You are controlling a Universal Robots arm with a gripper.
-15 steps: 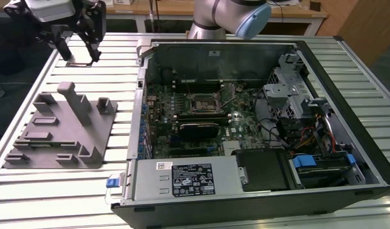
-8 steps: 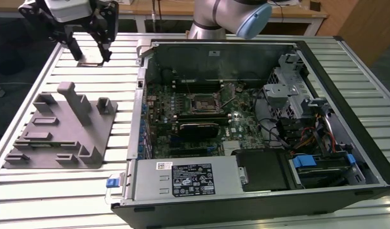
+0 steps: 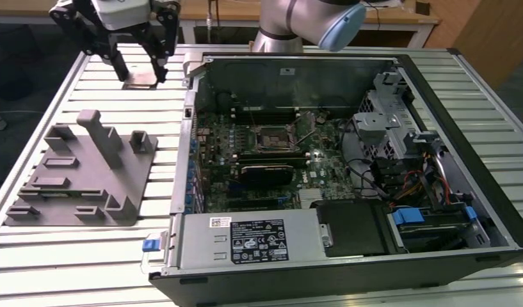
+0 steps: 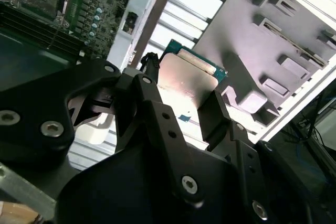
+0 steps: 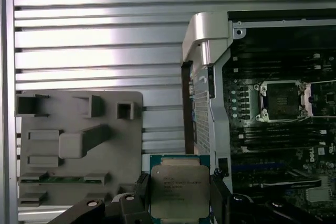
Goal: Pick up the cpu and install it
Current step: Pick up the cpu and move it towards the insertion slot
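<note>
The gripper (image 3: 141, 71) is closed on the cpu (image 5: 179, 198), pinching its opposite edges and holding it clear above the desk (image 3: 99, 96). The empty socket (image 5: 281, 100) lies well apart from the gripper, sideways and lower, inside the computer case (image 3: 500, 211).

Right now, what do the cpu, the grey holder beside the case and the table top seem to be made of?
cpu: brushed silver metal lid, it reflects light, on a green board rim. Grey holder: matte plastic, probably; dull and moulded-looking. Table top: likely aluminium slats, pale sheen.
</note>
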